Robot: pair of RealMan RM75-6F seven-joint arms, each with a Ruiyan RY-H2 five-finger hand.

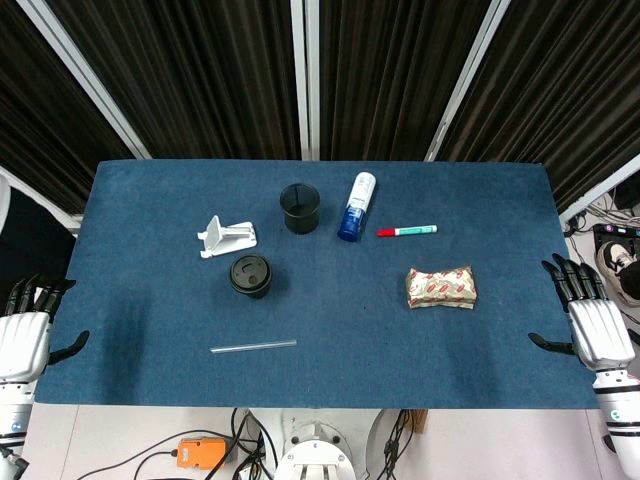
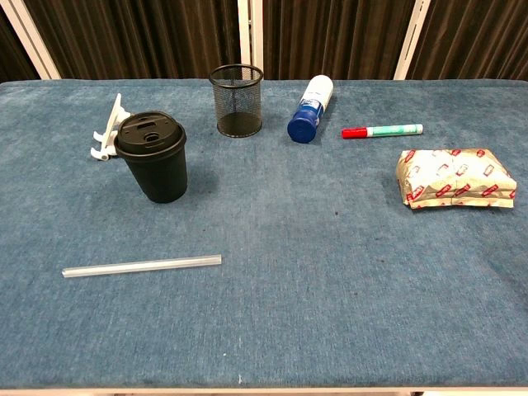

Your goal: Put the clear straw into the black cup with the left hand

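fingers (image 1: 25, 297) of the left hand (image 1: 22, 340) are seen spread apart and empty at the desk (image 1: 150, 380) edge, the clear straw (image 1: 253, 347) left unlifted near the lidded black cup (image 1: 250, 275).

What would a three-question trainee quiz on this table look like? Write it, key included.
1. True or false: the straw already stands in the cup.
2. Which lies nearest the marker? A) bottle B) straw C) cup
3. Fill in: the left hand holds ____.

Key: 1 false, the straw lies flat on the cloth in front of the lidded cup. 2 A. 3 nothing; it rests open at the table edge, as does the right hand.
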